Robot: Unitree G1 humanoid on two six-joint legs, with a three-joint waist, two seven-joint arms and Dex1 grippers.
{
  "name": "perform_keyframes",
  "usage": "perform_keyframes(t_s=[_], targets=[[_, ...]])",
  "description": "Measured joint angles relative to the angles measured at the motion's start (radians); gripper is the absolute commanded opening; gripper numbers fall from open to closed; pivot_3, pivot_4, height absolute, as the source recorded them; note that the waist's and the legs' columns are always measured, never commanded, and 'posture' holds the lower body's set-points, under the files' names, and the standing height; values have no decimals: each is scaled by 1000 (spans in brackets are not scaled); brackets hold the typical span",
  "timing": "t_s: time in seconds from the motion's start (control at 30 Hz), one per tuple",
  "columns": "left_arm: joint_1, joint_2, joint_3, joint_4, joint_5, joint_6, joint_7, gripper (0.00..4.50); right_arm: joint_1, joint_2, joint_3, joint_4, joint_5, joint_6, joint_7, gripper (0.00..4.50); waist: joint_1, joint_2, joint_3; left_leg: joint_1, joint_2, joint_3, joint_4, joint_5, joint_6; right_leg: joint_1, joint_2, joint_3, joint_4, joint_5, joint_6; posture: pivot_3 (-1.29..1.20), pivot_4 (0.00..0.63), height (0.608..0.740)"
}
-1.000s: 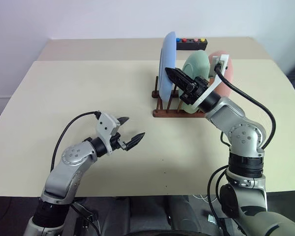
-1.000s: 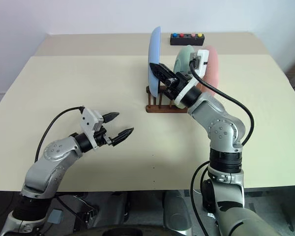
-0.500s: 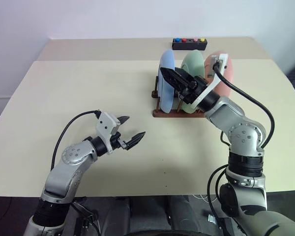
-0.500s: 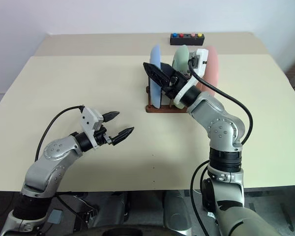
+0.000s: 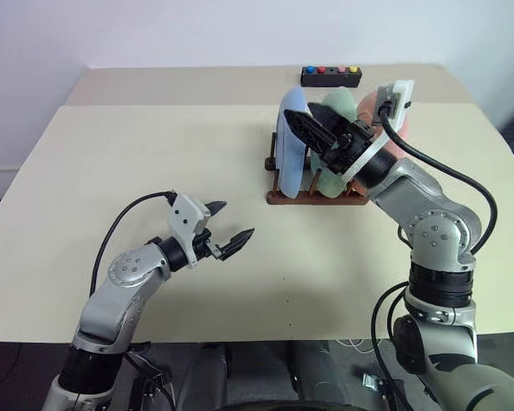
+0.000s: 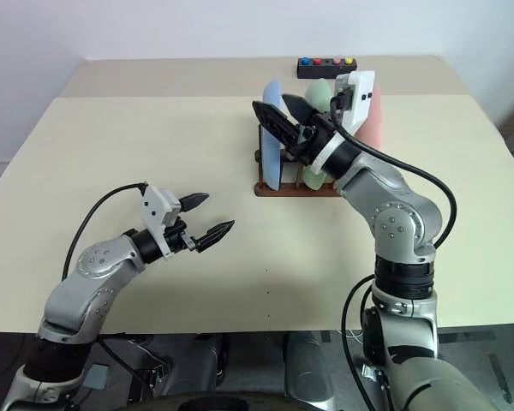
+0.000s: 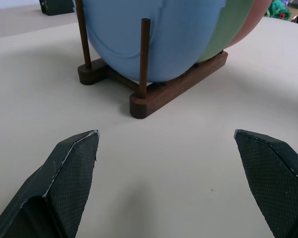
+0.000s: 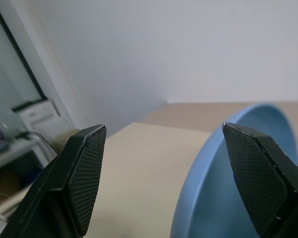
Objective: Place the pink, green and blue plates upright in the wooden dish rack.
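Wooden dish rack (image 5: 313, 195) stands toward the far right of the table (image 5: 137, 154), holding all three plates upright — blue plate (image 5: 288, 150), then green plate (image 5: 334, 184), then pink plate (image 5: 373, 107). Right end effector (image 5: 313, 133) hovers spread beside the blue plate's top, gripping nothing. Left end effector (image 5: 227, 227) waits spread and empty — well apart, near the table's front.

3 plates: 1 blue (image 5: 289, 147), 1 green (image 5: 332, 110), 1 pink (image 5: 370, 106); 1 rack (image 5: 313, 198); 1 button box (image 5: 331, 75).
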Motion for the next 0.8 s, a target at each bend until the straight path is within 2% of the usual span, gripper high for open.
perform_keyframes(t_s=[0.23,0.3,0.37,0.47,0.53,0.7,0.8], targets=[[-2,-12,-7,2,2,-1,-1,4500,11,-103,32,-58,-130,-134,106,3764,1,0,0,0,0,0,0,0,0,0,0,0,-1,0,0,0,150,734],[-4,-17,-11,5,8,-6,0,4500,18,-136,-14,-61,-132,-159,127,3764,5,0,0,-1,0,0,1,0,0,0,0,0,-1,0,0,0,150,734],[-9,-20,-18,12,18,-13,1,4500,41,-214,-90,-75,-122,-180,164,3764,16,0,0,-2,0,0,1,0,0,0,0,0,-2,0,0,0,150,734],[-13,-27,-19,34,26,-23,2,4500,138,-329,-213,-85,-107,-200,245,3764,29,0,0,-2,0,0,1,-1,2,1,0,0,-3,0,0,0,150,734],[-22,-29,-22,49,33,-32,1,4500,256,-400,-307,-73,-92,-198,311,3764,32,0,0,-2,0,0,2,-1,2,1,0,0,-3,0,0,0,150,734],[-48,-42,-33,100,46,-56,-10,4500,483,-440,-441,-64,-75,-210,420,3764,26,1,0,1,0,2,3,-1,2,3,0,0,-2,-2,-2,0,150,734],[-73,-50,-38,163,66,-90,-18,4500,669,-392,-456,-34,-113,-254,467,3764,30,-1,-1,3,0,2,4,-1,2,6,0,0,-3,-2,-3,0,150,734]])
